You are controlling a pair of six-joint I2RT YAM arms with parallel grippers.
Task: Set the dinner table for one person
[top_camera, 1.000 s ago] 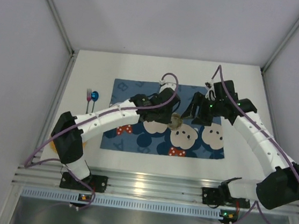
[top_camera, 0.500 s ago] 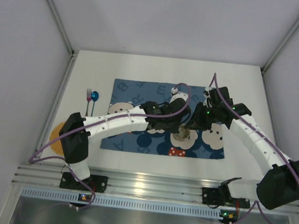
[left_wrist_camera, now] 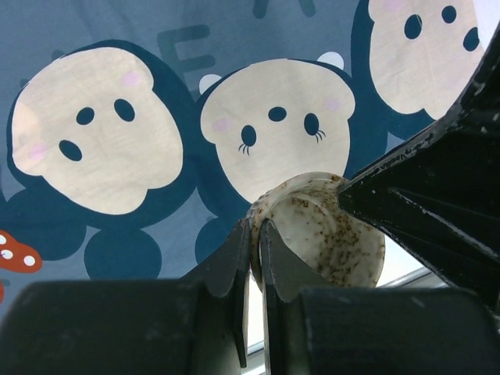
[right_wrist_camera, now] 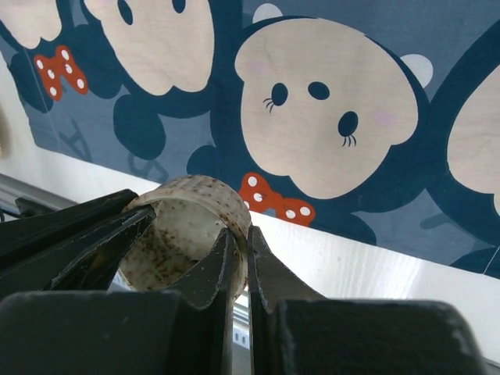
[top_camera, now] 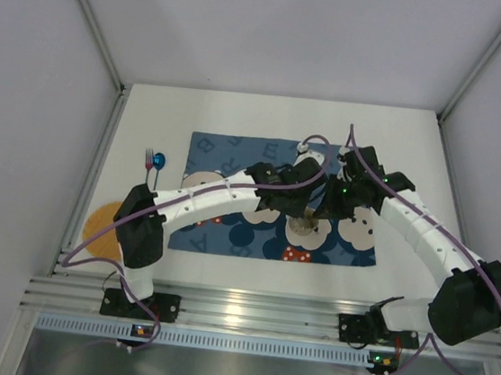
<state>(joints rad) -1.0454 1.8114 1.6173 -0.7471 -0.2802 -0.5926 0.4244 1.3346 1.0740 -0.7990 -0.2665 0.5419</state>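
While both claws pinch the same speckled cup [left_wrist_camera: 324, 230], the handover is the weak spot. On one side of the rim the left gripper [left_wrist_camera: 254, 234] is clamped on the cup wall, one finger inside and one outside. At another side the right gripper [right_wrist_camera: 238, 238] is clamped on the wall likewise. The cup sits over the mouse placemat [top_camera: 228, 144], which lies mid dinner table [top_camera: 159, 114]. That white top runs under everything, with the fork [top_camera: 149, 160], spoon [top_camera: 160, 158] and orange disc [top_camera: 100, 225] near its left edge.

Risks:
- If either arm pulls off with both clamped, the cup gets wrenched and may twist out or chip.
- If both let go together, it drops and likely rolls.
- A one-wall pinch lets it swing once held solo.

Whether the base touches the mat I can't tell; probably not.
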